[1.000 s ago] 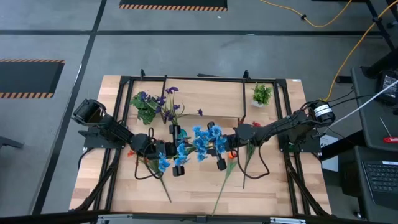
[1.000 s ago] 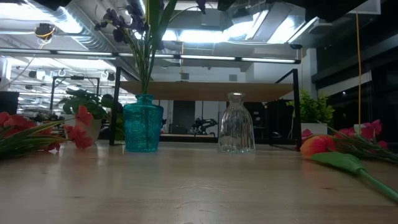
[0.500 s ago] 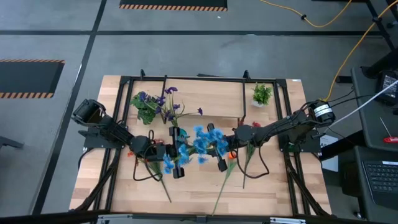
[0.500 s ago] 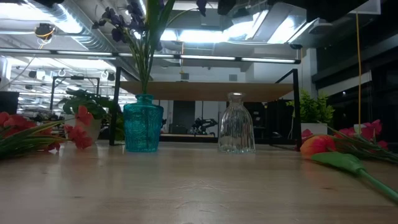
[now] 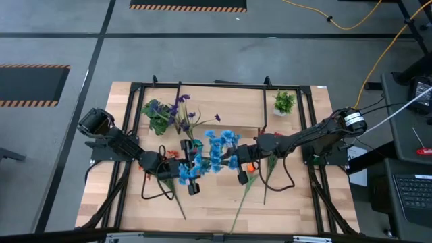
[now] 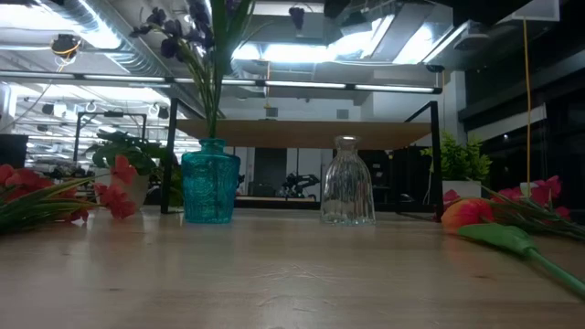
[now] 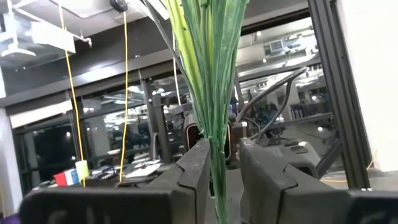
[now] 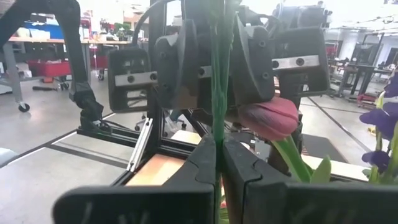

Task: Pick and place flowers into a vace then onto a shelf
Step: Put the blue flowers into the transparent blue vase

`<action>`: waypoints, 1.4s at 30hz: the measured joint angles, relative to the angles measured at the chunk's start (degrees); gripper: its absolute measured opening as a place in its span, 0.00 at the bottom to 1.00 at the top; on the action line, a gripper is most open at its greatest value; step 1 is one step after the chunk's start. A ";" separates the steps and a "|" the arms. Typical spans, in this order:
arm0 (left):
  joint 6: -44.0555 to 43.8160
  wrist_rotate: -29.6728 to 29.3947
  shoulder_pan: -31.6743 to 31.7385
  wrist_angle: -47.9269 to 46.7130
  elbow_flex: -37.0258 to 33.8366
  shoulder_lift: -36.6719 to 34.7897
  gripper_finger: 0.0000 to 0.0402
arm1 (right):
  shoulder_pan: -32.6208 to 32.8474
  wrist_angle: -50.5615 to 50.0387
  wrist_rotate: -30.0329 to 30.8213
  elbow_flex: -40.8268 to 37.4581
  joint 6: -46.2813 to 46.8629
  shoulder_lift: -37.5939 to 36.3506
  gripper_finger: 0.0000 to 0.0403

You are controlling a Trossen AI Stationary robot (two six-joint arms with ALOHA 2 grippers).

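Observation:
A spray of blue flowers stands upright in the air over the table's middle, between my two grippers. My right gripper is shut on its green stem. My left gripper faces it from the left, open, with the same stem running up between its fingers; whether they touch it I cannot tell. A teal vase with purple flowers and an empty clear glass vase stand on the table in front of the shelf. My right gripper pinches the blue spray's green stem between its two fingers. The fingers come in level from the table's right and lie across the stem. The stem stands upright and lifted clear, its blue blooms above the fingers.
Red flowers lie on the table at the left. An orange bud on a long green stem lies at the right, beside pink sprays. Two leafy potted plants stand at the back.
The blue spray's blooms have drawn closer together and shifted a little toward the far edge. The purple flowers in the teal vase have swayed slightly to the left. My left arm has swung a little toward the near edge.

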 joint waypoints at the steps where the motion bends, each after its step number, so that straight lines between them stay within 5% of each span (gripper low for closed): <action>1: -0.65 -0.02 0.02 -0.36 0.00 0.00 0.22 | -0.09 -0.19 -0.03 0.00 0.01 0.00 0.01; 11: -4.64 -4.76 0.22 -1.71 0.00 0.00 0.30 | -0.15 -3.45 -1.16 0.38 0.72 0.00 0.01; 18: -3.73 -4.92 -0.33 -1.77 0.00 0.02 0.28 | -0.24 -12.11 -1.96 4.79 -0.18 0.00 0.01; 42: -0.10 -8.63 -2.55 0.50 0.00 0.00 0.27 | -0.22 -12.27 -1.94 5.03 0.07 0.00 0.01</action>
